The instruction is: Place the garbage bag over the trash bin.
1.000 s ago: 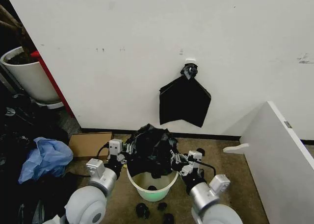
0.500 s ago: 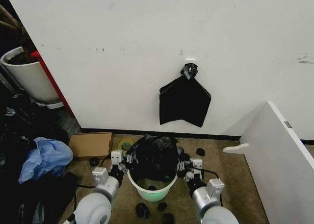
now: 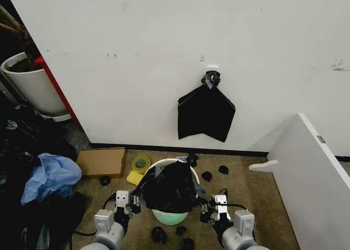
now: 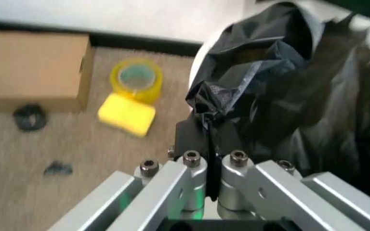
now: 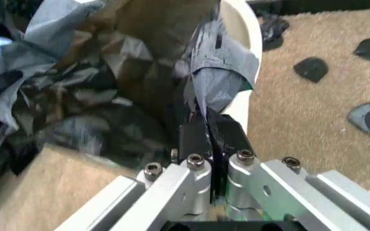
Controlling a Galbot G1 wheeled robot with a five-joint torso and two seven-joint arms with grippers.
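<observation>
The white trash bin [image 3: 163,163] stands on the carpet just in front of me. The glossy black garbage bag [image 3: 169,185] drapes over its opening and near side, leaving the far rim bare. My left gripper [image 3: 133,202] is low at the bin's left side, and my right gripper [image 3: 205,207] is low at its right side. The left gripper [image 4: 207,135] is shut on a bunched fold of the bag [image 4: 288,86]. The right gripper [image 5: 209,132] is shut on the bag's [image 5: 127,72] edge, right beside the bin's rim [image 5: 243,33].
A yellow tape roll [image 3: 140,163] and a yellow sponge [image 3: 134,177] lie left of the bin, beyond them a cardboard box [image 3: 101,161]. Small black lumps [image 3: 158,234] dot the carpet. A flat black bag [image 3: 205,113] hangs on the wall. A white panel [image 3: 311,179] stands at right.
Both grippers have come down and back toward me, pulling the bag lower over the bin. The bin's far rim, the tape roll and the sponge are now uncovered.
</observation>
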